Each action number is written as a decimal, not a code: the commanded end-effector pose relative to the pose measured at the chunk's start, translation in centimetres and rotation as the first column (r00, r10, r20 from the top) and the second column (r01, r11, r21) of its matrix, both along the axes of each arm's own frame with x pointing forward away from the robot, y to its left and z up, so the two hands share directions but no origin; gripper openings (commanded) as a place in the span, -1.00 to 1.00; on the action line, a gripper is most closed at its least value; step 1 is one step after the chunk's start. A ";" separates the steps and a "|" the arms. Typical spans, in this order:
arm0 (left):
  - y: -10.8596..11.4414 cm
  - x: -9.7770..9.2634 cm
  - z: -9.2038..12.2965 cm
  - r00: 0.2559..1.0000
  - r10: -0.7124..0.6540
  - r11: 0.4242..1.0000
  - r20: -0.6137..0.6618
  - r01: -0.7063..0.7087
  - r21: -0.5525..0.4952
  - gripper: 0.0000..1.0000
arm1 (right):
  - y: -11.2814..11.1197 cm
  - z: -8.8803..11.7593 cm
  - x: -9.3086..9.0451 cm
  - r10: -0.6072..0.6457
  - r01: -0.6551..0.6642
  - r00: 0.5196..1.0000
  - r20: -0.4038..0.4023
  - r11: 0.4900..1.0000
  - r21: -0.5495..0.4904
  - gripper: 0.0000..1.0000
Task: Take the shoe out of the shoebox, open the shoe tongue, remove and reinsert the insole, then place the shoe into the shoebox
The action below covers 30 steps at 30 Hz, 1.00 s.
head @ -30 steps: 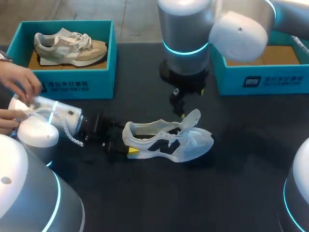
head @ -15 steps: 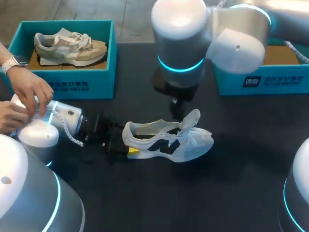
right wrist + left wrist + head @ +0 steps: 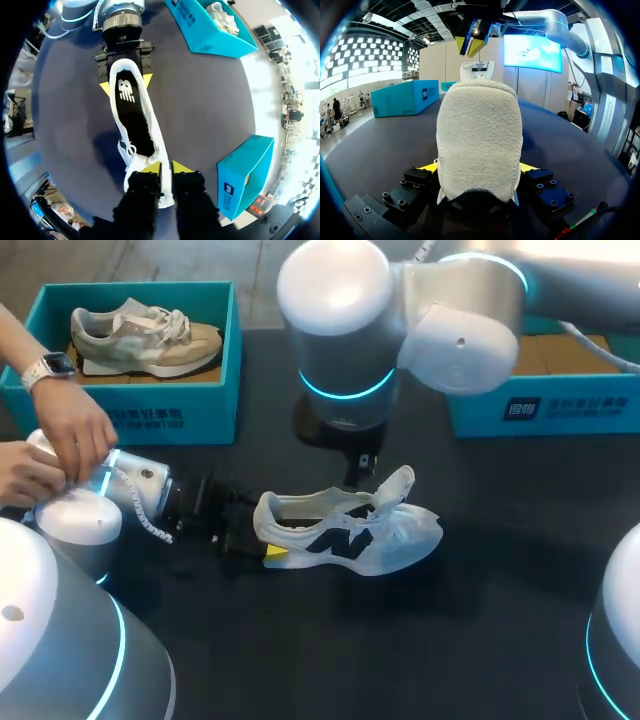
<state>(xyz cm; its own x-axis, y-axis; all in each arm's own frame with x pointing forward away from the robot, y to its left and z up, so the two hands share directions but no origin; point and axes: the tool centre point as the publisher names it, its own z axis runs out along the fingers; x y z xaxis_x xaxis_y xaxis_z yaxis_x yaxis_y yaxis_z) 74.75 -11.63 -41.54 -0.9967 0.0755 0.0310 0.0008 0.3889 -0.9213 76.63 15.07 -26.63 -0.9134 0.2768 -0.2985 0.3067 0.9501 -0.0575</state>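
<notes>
Two shoes and two teal shoeboxes show from the head camera. One white shoe (image 3: 345,530) stands on its sole mid-table with its tongue (image 3: 398,485) raised, well apart from both boxes. One beige shoe (image 3: 145,335) sits in the left shoebox (image 3: 130,410), and the right shoebox (image 3: 545,405) stands at the table's far right. A person's two hands (image 3: 75,430) rest on my left arm (image 3: 120,485).

From the left wrist, my left gripper (image 3: 477,167) clamps the white shoe's heel, one yellow tip pressed to each side.

From the right wrist, my right gripper (image 3: 166,167) hangs over the tongue, with one black insole (image 3: 132,115) lying inside the shoe. It grips nothing.
</notes>
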 end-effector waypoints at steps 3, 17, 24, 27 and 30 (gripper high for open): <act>0.2 -0.1 -0.3 1.000 0.001 1.000 0.001 -0.001 0.003 -1.00 | 0.5 -0.2 0.1 -0.006 0.006 1.000 -0.004 1.000 -0.015 -1.00; 0.2 -0.1 -0.3 1.000 0.001 1.000 0.001 -0.001 0.003 -1.00 | 3.8 -2.6 0.3 0.040 -0.038 0.999 -0.021 0.996 0.080 -1.00; 0.2 -0.1 -0.3 1.000 0.001 1.000 0.001 -0.001 0.003 -1.00 | 4.9 -3.6 -0.6 0.073 -0.067 0.996 -0.052 0.992 0.107 -1.00; 0.2 -0.1 -0.3 1.000 0.001 1.000 0.001 -0.001 0.003 -1.00 | 5.2 -4.1 -0.9 0.089 -0.081 0.994 -0.062 0.990 0.118 -1.00; 0.2 -0.1 -0.3 1.000 0.001 1.000 0.001 -0.001 0.003 -1.00 | 5.6 -4.7 -1.0 0.113 -0.103 0.991 -0.074 0.987 0.122 -1.00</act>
<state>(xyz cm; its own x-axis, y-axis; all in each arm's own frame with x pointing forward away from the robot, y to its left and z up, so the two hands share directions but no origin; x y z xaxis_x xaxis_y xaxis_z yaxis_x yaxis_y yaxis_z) 74.75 -11.63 -41.54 -0.9967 0.0755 0.0309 0.0008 0.3887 -0.9214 75.43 20.35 -30.50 -0.9558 0.2140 -0.2017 0.2112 0.9768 0.0354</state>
